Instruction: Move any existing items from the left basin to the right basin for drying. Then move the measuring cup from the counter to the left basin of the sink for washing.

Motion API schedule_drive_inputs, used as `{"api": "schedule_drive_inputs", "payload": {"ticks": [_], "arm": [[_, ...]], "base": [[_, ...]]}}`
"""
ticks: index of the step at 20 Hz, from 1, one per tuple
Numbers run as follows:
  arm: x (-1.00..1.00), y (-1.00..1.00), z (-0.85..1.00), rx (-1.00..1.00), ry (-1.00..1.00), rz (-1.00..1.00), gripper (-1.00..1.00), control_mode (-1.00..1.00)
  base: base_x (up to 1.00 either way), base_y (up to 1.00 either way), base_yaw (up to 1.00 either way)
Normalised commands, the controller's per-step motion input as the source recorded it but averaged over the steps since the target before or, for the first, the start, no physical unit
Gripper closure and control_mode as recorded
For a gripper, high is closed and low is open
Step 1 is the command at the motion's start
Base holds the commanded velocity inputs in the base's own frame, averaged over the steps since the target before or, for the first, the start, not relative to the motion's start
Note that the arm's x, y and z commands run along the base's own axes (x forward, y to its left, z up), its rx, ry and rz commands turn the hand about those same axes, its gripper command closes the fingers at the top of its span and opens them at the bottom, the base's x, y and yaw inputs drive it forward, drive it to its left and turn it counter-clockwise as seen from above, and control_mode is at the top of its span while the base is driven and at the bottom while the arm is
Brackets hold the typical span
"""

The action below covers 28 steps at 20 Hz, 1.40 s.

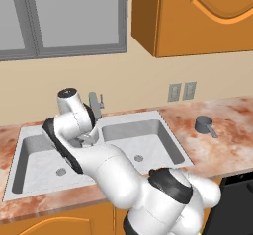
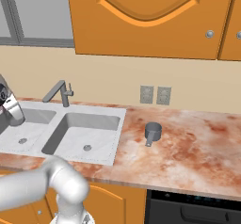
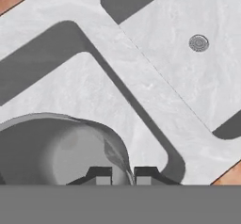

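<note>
Gripper (image 3: 123, 176) clamps the unlabelled tumbler's (image 3: 56, 148) rim above the left basin (image 3: 136, 138).

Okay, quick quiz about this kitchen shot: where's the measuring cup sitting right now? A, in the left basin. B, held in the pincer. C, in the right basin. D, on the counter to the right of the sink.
D: the measuring cup stands on the counter right of the sink, its stick handle jutting out, well apart from both basins.
</note>
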Motion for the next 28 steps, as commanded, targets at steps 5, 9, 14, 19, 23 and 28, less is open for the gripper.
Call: {"api": "schedule_drive_inputs", "payload": {"ticks": [5,9,14,19,23,28], "arm": [[-0.2,-0.43,0.2,0.03,0.01,-0.02,1.0,-1.0],[-0.3,-0.53,0.08,0.05,0.0,-0.02,1.0,-1.0],[-0.31,-0.56,0.07,0.05,0.0,-0.02,1.0,-1.0],[-0.31,-0.58,0.0,0.05,0.0,-0.01,1.0,-1.0],[-0.19,-0.61,0.0,0.04,0.0,0.0,1.0,-1.0],[-0.04,-0.62,0.0,0.02,0.0,0.0,1.0,-1.0]], "base": [[0.0,0.0,0.0],[0.0,0.0,0.0],[0.0,0.0,0.0],[0.0,0.0,0.0],[0.0,0.0,0.0],[0.0,0.0,0.0]]}}
